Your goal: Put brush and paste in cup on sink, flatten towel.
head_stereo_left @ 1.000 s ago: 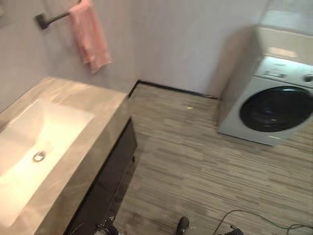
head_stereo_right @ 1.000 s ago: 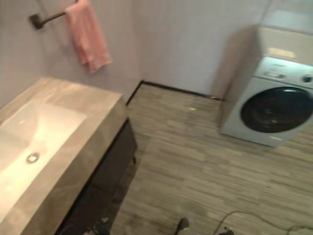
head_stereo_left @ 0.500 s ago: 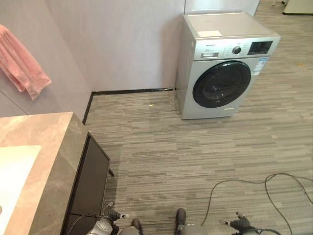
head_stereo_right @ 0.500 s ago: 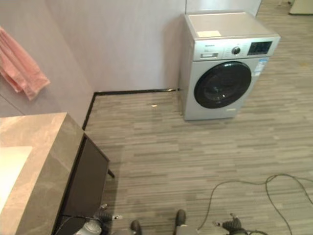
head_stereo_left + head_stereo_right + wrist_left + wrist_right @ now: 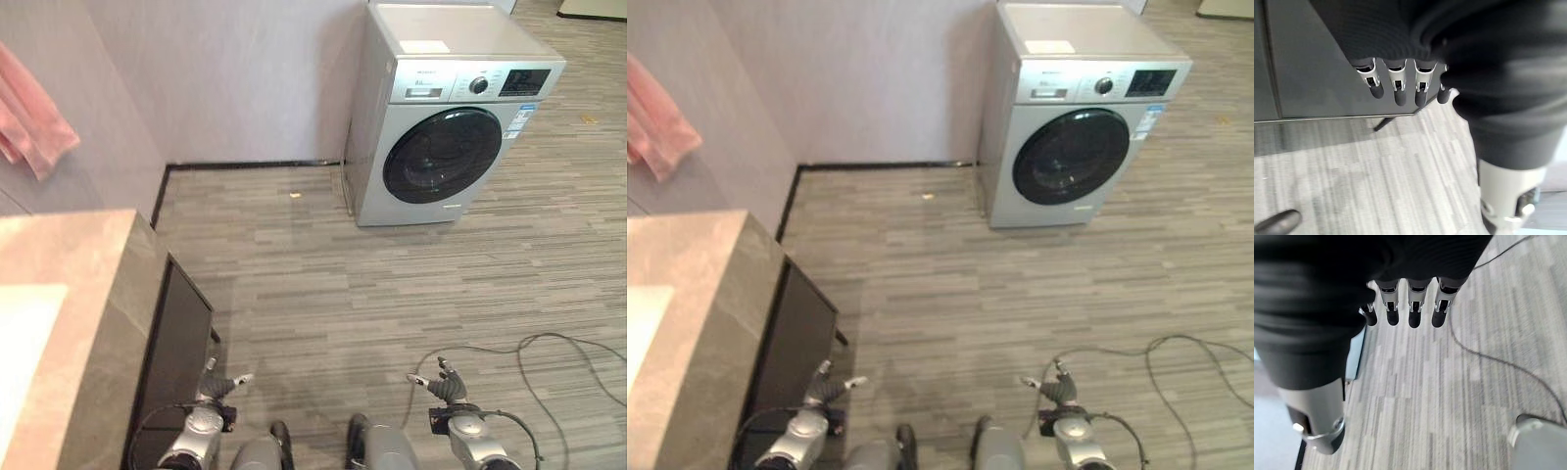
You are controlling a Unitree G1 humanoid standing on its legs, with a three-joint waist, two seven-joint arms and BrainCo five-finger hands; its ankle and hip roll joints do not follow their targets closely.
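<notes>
A pink towel [image 5: 35,125] hangs bunched on the wall at the far left, above the marble sink counter [image 5: 88,294]. The white basin [image 5: 18,364] shows at the left edge. My left hand [image 5: 216,386] hangs low beside the counter's dark cabinet, fingers [image 5: 1396,90] straight and holding nothing. My right hand [image 5: 448,384] hangs low over the floor, its fingers [image 5: 1413,308] also straight and empty. Both hands are far below the counter top and far from the towel.
A silver front-loading washing machine [image 5: 453,117] stands against the far wall at the right. The dark vanity cabinet [image 5: 182,357] sits under the counter beside my left hand. Wood-look floor [image 5: 333,284] stretches between the counter and the washer.
The camera has swung right, away from the sink and towel toward the washer. Both hands have come up into view at the bottom edge.
</notes>
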